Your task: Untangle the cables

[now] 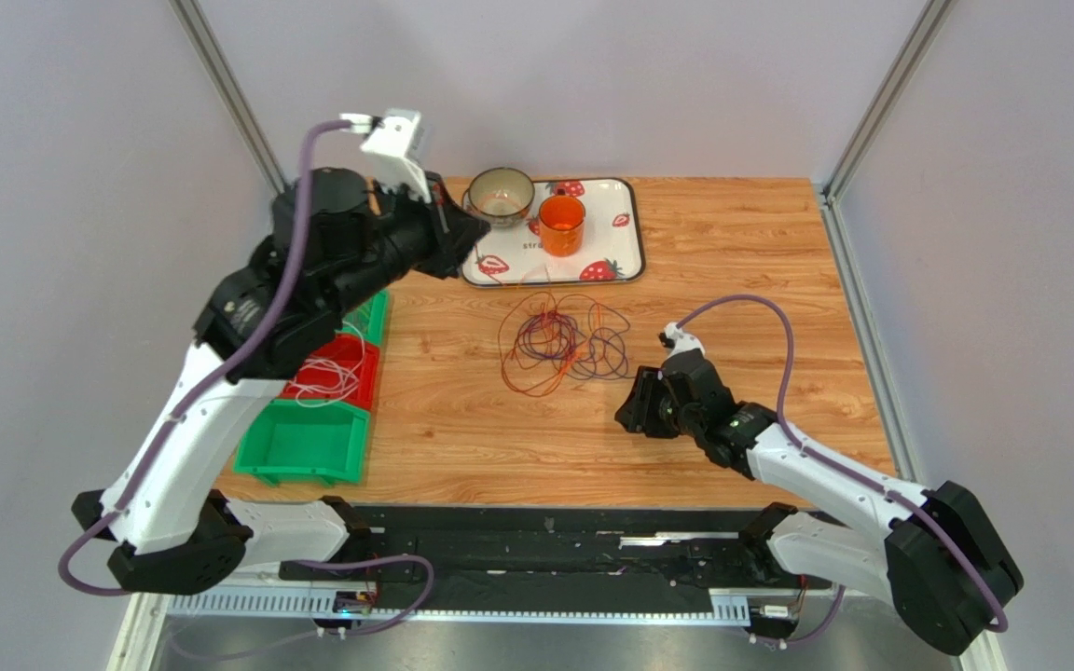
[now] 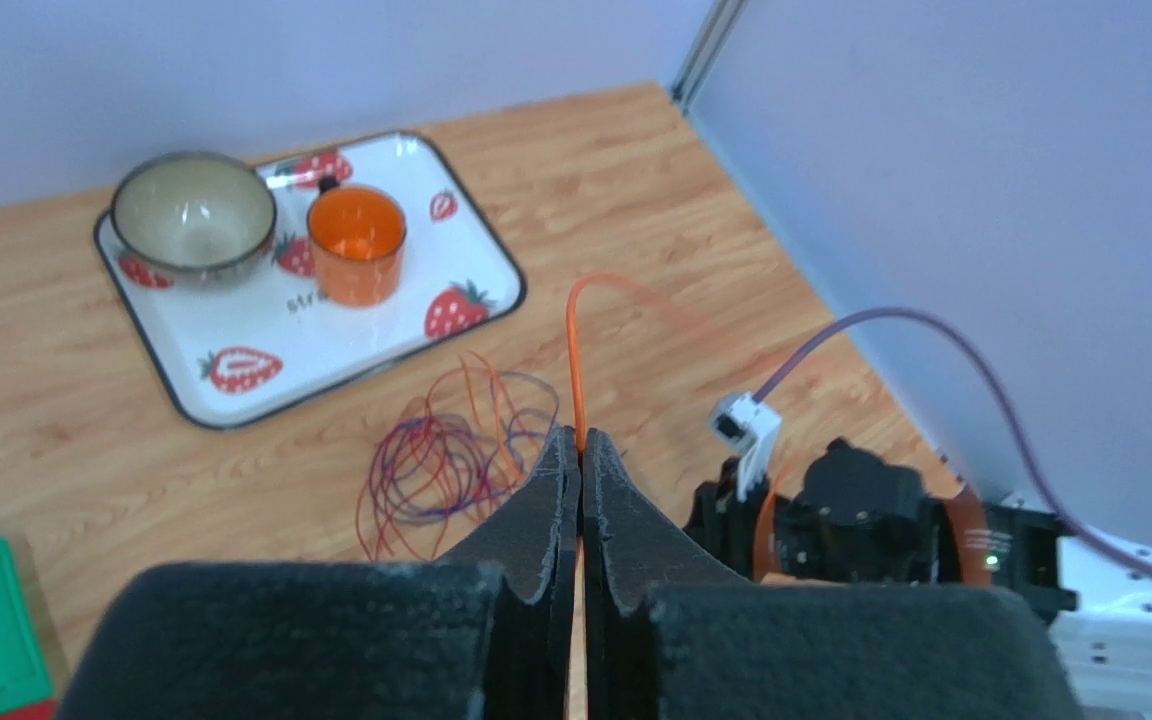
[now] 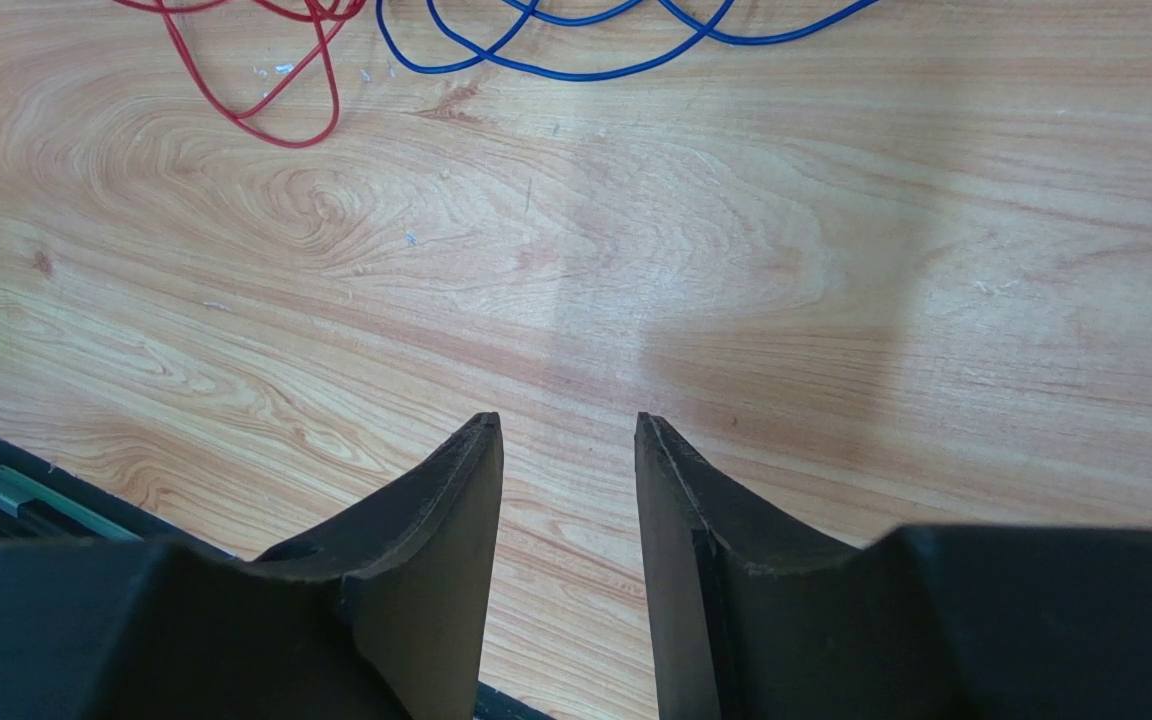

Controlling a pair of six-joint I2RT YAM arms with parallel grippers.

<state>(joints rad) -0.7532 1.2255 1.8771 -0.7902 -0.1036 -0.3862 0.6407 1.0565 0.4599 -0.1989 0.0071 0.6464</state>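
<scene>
The cables (image 1: 564,340) lie in a loose tangle of orange, dark red and purple loops on the wooden table, in front of the tray. My left gripper (image 1: 474,232) is raised above the tray's left end. In the left wrist view it (image 2: 582,440) is shut on one orange cable (image 2: 573,353), which rises from the tips and curves right, above the tangle (image 2: 440,458). My right gripper (image 1: 635,408) sits low on the table just right of the tangle. In the right wrist view it (image 3: 567,428) is open and empty, with red (image 3: 274,98) and blue (image 3: 597,53) loops ahead.
A strawberry-print tray (image 1: 618,259) at the back holds a bowl (image 1: 501,195) and an orange cup (image 1: 561,222). Green bins (image 1: 302,436) and a red bin (image 1: 340,366) holding some thin wires stand at the left edge. Grey walls close in both sides.
</scene>
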